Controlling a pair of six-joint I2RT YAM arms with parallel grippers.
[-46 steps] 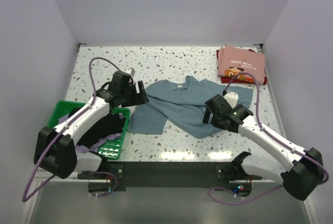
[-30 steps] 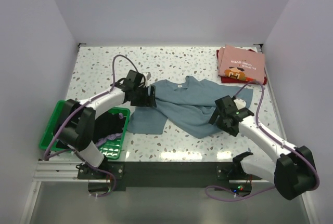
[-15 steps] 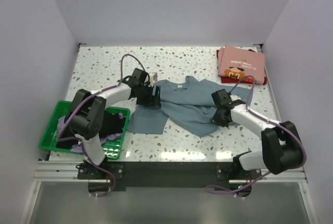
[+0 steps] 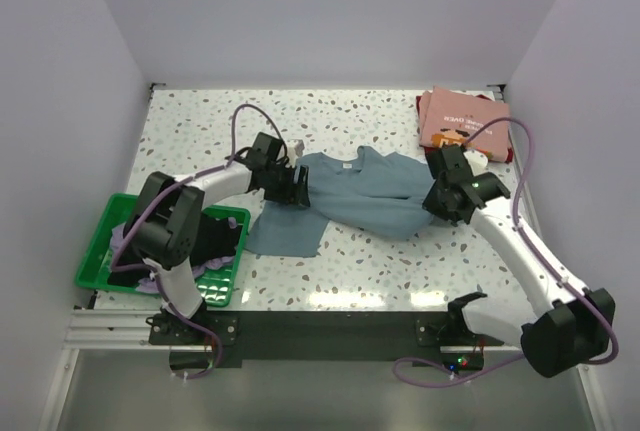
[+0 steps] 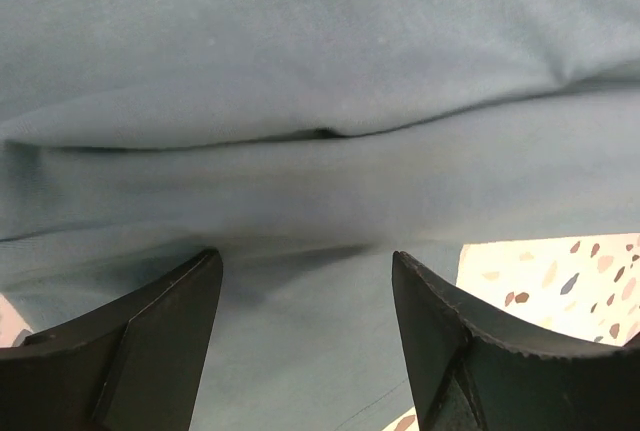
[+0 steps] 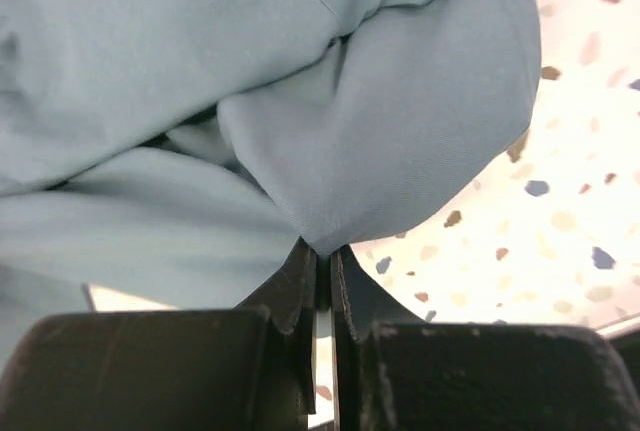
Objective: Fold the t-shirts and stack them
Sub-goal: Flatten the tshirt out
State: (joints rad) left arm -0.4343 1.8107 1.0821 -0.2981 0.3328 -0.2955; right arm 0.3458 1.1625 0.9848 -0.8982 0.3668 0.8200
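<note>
Printed on the folded pink t-shirt (image 4: 465, 121), at 1 o'clock on the speckled table (image 4: 190, 131): a small graphic with lines of lettering, too small to read. Stacked on a dark red t-shirt (image 4: 421, 108), only its edges showing beneath. Sewn at the neckline of the grey-blue t-shirt (image 4: 350, 196): a small pale tag, nothing legible on it.

At 8 o'clock, a green mesh basket (image 4: 218, 289), holding a black t-shirt (image 4: 215, 241) and a lavender one (image 4: 200, 270), both crumpled and unfolded.

Spread across the table's centre, the grey-blue t-shirt, collar toward 12 o'clock, rumpled, with one flap trailing toward 7 o'clock.

Left gripper (image 5: 305, 263): released, jaws wide apart, poised low over the shirt's 9 o'clock edge with cloth filling the wrist view between the dark fingers (image 5: 165, 331); contact with the fabric not possible to tell.

Right gripper (image 6: 322, 251): clenched, pinching a fold of the grey-blue t-shirt at its 3 o'clock edge, the cloth bunched and hanging from the closed tips, speckled table visible beyond it.
</note>
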